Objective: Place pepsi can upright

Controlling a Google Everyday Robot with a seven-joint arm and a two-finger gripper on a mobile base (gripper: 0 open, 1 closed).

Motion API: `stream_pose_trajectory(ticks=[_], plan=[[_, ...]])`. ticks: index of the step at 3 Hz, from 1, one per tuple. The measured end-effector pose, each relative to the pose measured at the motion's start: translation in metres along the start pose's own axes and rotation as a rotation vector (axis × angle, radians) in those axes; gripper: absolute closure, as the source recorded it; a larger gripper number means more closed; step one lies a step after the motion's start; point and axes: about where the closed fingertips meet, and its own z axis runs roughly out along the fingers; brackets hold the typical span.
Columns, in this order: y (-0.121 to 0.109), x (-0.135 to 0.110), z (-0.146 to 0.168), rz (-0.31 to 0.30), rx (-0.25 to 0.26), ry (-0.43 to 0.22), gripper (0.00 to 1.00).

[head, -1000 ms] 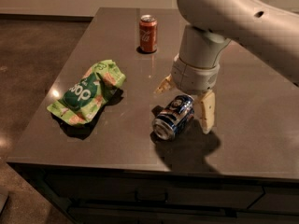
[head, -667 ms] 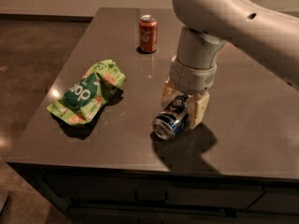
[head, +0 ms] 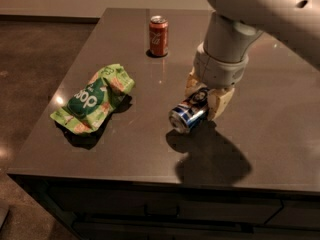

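Note:
The pepsi can (head: pixel 187 115) is dark blue with a silver end facing the front left. It is tilted on its side just above the dark table (head: pixel 280 149), with its shadow on the surface below it. My gripper (head: pixel 204 100) comes down from the upper right and its cream fingers (head: pixel 218 104) are shut on the can's rear half. The can's far end is hidden between the fingers.
A red cola can (head: pixel 158 36) stands upright at the back of the table. A crumpled green chip bag (head: pixel 94 98) lies at the left. The table's front edge (head: pixel 150 178) runs close below the can's shadow. Floor lies to the left.
The fingers have closed in on the pepsi can from a spread stance and now grip it. The can has lifted slightly off the table, its shadow now separate below.

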Motion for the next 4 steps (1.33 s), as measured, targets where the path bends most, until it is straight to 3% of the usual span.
stream_pose_trajectory(ticks=[1,2,3,4], plan=[[-0.01,0.023,-0.027,-0.002,0.112,0.088,1.0],[-0.02,0.04,-0.049,-0.071,0.214,0.132,1.0],[-0.027,0.052,-0.064,-0.198,0.277,0.184,1.0],[-0.033,0.063,-0.075,-0.307,0.312,0.29,1.0]])
